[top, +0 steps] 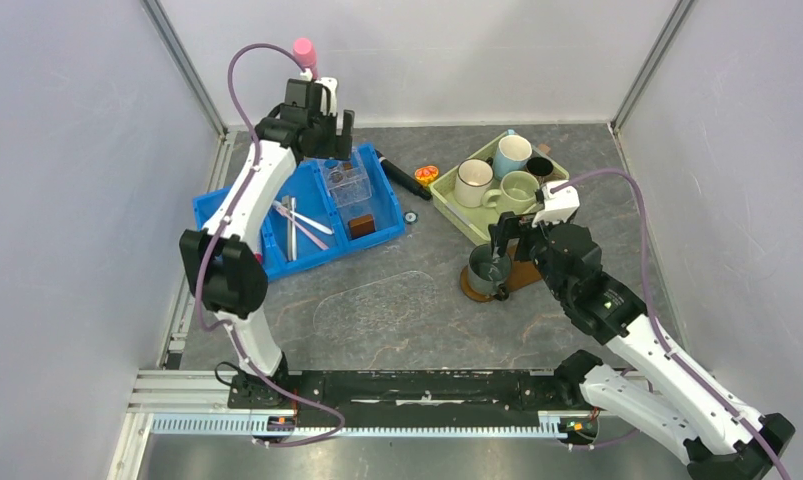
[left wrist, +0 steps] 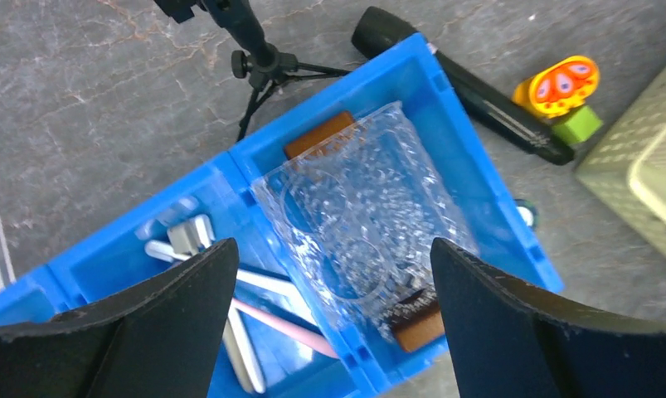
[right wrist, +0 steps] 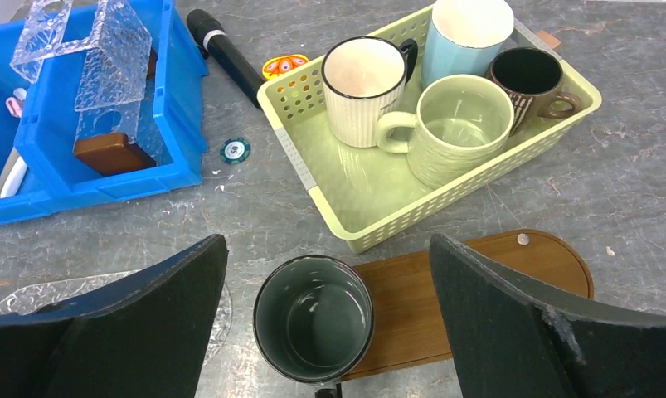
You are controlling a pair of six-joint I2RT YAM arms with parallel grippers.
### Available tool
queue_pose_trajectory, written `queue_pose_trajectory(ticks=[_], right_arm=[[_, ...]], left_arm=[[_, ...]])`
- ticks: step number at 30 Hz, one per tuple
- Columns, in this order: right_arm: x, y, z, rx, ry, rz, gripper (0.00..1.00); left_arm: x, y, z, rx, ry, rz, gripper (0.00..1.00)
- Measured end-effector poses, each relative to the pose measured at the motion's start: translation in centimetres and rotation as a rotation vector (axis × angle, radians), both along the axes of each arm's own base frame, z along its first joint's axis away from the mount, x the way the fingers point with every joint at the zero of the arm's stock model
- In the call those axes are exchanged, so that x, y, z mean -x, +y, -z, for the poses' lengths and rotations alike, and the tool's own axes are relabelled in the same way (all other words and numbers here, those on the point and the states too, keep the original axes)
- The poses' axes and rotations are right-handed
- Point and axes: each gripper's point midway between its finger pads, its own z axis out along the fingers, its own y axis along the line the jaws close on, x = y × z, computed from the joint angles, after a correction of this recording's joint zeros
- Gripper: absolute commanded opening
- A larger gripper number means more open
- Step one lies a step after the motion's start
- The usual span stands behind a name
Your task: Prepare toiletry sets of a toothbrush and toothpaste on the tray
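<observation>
The dark-brown tray [top: 522, 272] lies right of centre and also shows in the right wrist view [right wrist: 487, 278]. A dark grey-green mug [top: 487, 270] stands empty on its left end [right wrist: 313, 317]. My right gripper [top: 507, 243] hangs open well above this mug [right wrist: 325, 242], touching nothing. A pink toothbrush [left wrist: 284, 325] and white toothbrushes [left wrist: 259, 284] lie in the middle compartment of the blue bin [top: 232, 212]. My left gripper [top: 329, 148] is open and empty above the bin [left wrist: 333, 242]. I cannot make out any toothpaste tube for certain.
A pale green basket [top: 455, 205] at the back right holds several mugs [right wrist: 454, 124]. A clear textured holder [left wrist: 362, 215] and brown blocks [left wrist: 416, 327] sit in the bin's right compartment. A black cylinder [top: 402, 178], an orange toy [top: 427, 175], a chip [top: 410, 216] and a clear sheet [top: 377, 305] lie on the table.
</observation>
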Motion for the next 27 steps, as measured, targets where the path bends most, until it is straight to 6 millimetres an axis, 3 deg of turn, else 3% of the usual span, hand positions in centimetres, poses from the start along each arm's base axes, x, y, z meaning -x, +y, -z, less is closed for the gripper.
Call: queue_pose_trajectory(ticks=[5,11,18,27], right_arm=[[0.2,-0.4,0.3,0.015,0.010,0.012,0.98],[0.5,-0.8,1.0,0.038,0.037,0.022,0.98],[0.5,-1.2,1.4,0.053,0.048,0.038,0.98],[0.2,-1.1,2.5,0.082,0.083,0.042,0.98]], left_arm=[[-2.1,1.3,3.1,-0.059,0.079,0.089,0.83],[-3.2,1.0,6.7,-0.053,0.164,0.190,0.76],[-4.4,0.4,6.1,-0.031,0.136,0.234,0.79],[-5.2,0.5,7.6,-0.066,0.142,0.269,0.76]])
